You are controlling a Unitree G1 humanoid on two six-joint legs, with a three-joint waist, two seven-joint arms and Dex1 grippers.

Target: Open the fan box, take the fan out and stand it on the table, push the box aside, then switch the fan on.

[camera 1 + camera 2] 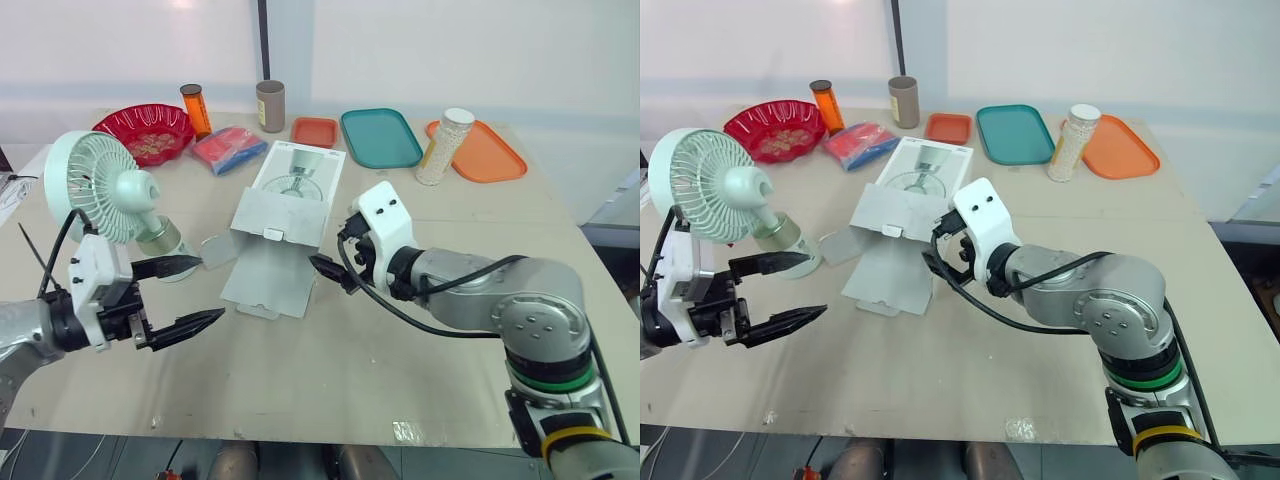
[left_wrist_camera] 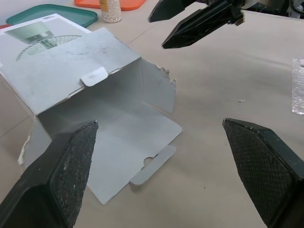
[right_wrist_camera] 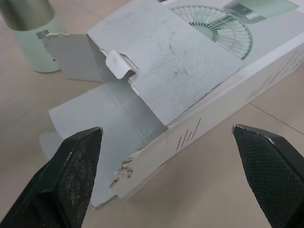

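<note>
Nearest, the left hand (image 1: 205, 290) hovered over the surface (image 1: 400, 380) by its left edge, fingers spread wide open just in front of the fan's base, while the right hand (image 1: 333, 262), also open, hung low at the near right corner of the box (image 1: 285, 215). The box lay flat in the middle of the surface, flaps splayed toward the near edge, and the fan (image 1: 100, 190) stood upright just beside its left flap. Along the far edge sat a red bowl (image 1: 145, 130), an orange bottle (image 1: 196, 108), a brown tube (image 1: 270, 105), a red-and-blue packet (image 1: 228, 148), a small orange tray (image 1: 315, 130), a teal tray (image 1: 380, 137) and a large orange tray (image 1: 485, 155) with a jar (image 1: 443, 145) at its edge.
</note>
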